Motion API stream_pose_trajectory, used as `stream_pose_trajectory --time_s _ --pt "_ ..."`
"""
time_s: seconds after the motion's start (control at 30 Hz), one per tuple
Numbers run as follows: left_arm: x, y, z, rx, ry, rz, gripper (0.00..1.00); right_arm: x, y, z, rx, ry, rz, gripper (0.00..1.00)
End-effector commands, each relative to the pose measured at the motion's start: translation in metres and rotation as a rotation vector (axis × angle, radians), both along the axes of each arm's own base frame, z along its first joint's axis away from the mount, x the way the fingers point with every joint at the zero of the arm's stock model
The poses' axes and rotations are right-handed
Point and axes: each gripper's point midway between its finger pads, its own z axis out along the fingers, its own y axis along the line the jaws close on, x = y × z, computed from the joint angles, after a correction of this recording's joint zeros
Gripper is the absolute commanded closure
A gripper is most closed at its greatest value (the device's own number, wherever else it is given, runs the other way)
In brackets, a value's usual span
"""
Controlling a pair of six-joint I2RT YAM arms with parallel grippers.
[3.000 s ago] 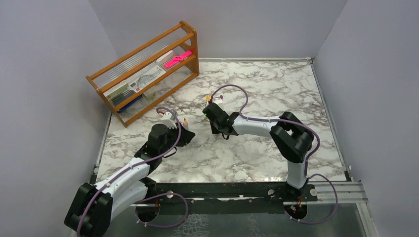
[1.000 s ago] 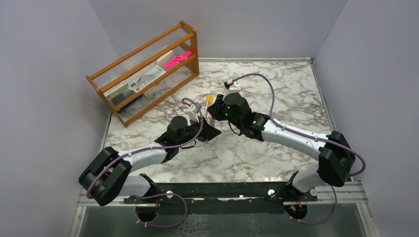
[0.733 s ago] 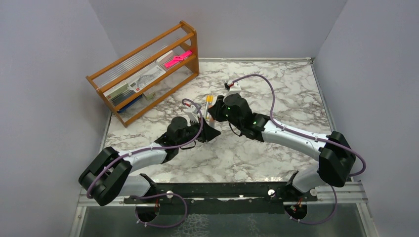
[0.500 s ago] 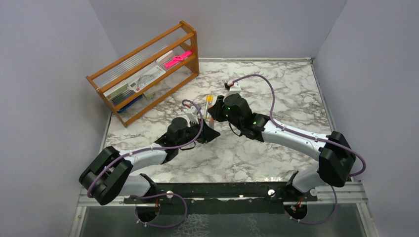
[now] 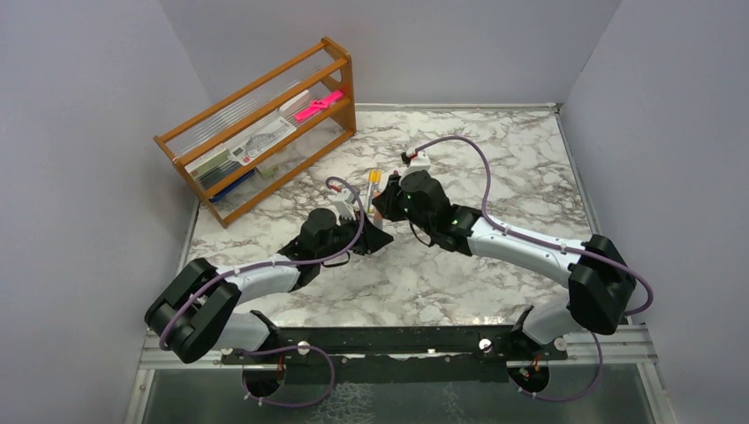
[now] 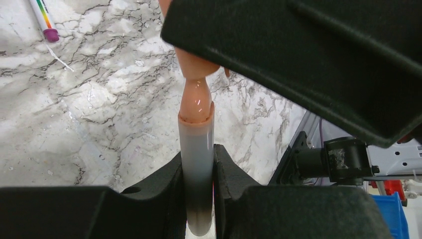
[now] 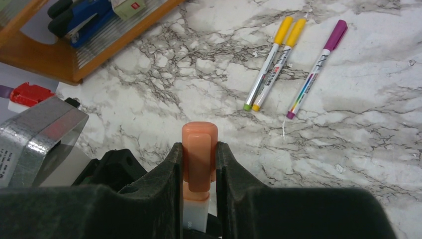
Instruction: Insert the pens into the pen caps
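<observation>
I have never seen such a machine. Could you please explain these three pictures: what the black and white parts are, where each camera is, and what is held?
The parts are a left arm and a right arm of a robot, fixed at the near edge of a marble table. The wide picture comes from a camera above and behind them. The other two come from cameras on the wrists, so the black shapes at the bottom are each gripper's own fingers. The left gripper is shut on a pale grey pen with an orange-pink tip. The right gripper is shut on an orange-pink cap, right at that tip. On the table lie two yellow-capped pens and a purple-capped pen. A wooden rack of stationery stands at the back left.
</observation>
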Motion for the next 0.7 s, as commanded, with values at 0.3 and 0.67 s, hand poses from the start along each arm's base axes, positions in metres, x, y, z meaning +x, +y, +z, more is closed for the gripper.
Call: stream_pose_trajectory --time_s 0.3,0.67 --pt "0.029 -0.014 0.022 -0.036 -0.054 0.027 1.0 -0.007 0.006 0.008 0.043 -0.013 0.038 0.99" --pt "0.049 -0.005 0.057 -0.098 -0.106 0.084 1.0 -0.008 0.001 0.005 0.034 -0.016 0.028 0.99"
